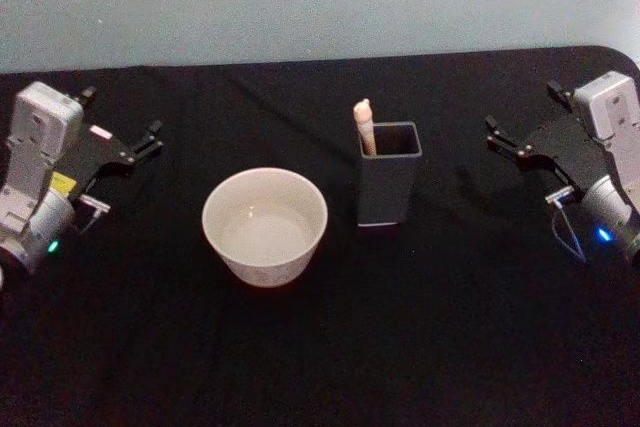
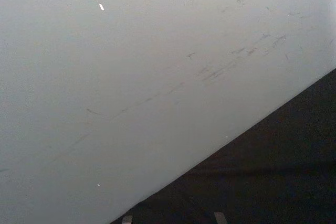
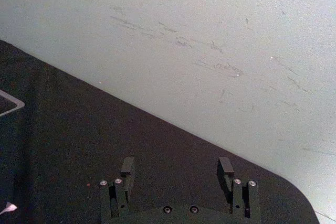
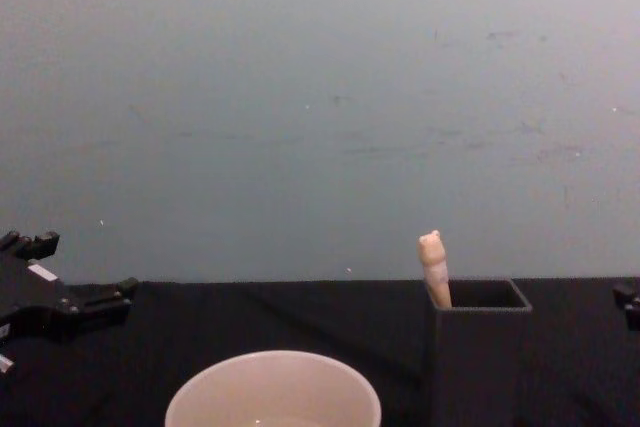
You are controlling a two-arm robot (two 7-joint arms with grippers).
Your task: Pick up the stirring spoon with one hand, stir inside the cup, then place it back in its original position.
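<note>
Flanking cup [image 1: 264,273], box holder [image 1: 386,192] with stirring spoon [image 1: 364,128]: left gripper [image 1: 120,115], right gripper [image 1: 522,108].

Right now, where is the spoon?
In the head view, the spoon stands in the dark box right of centre, handle up, with the cup to its left.

No readable text, number or brand anywhere. Small yellow sticker [image 1: 62,184] on the left arm [image 1: 35,202] near the wrist, print too tiny to make out. Pale tag [image 1: 100,133] near it, equally illegible.
</note>
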